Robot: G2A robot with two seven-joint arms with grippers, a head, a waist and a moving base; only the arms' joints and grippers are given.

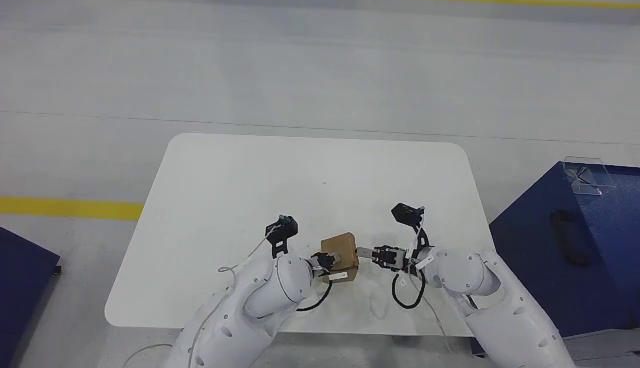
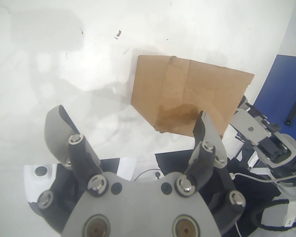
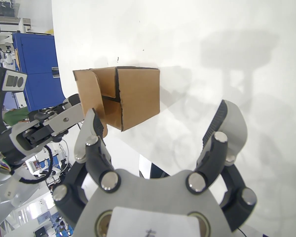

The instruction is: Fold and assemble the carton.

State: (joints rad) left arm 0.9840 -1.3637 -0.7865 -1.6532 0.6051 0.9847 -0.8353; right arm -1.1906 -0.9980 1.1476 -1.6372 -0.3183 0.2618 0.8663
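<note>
Grey metal with black ribbed pads: the left end effector (image 2: 133, 127) is spread wide, and one of its fingers (image 2: 204, 129) lies against the near edge of the carton (image 2: 187, 92), with nothing pinched between the pads. The right end effector (image 3: 160, 124) is spread wide too. One of its fingers (image 3: 93, 124) sits at a curled brown flap on the carton's open end, where the inner flaps meet along dark seams. The carton stands between the two end effectors as a partly formed brown box, its plain creased side turned to the left wrist view. It is at the near part of the white tabletop (image 1: 300, 178), close to the front edge and about midway across. Off the tabletop's right side stands a blue cabinet (image 1: 570, 238).
</note>
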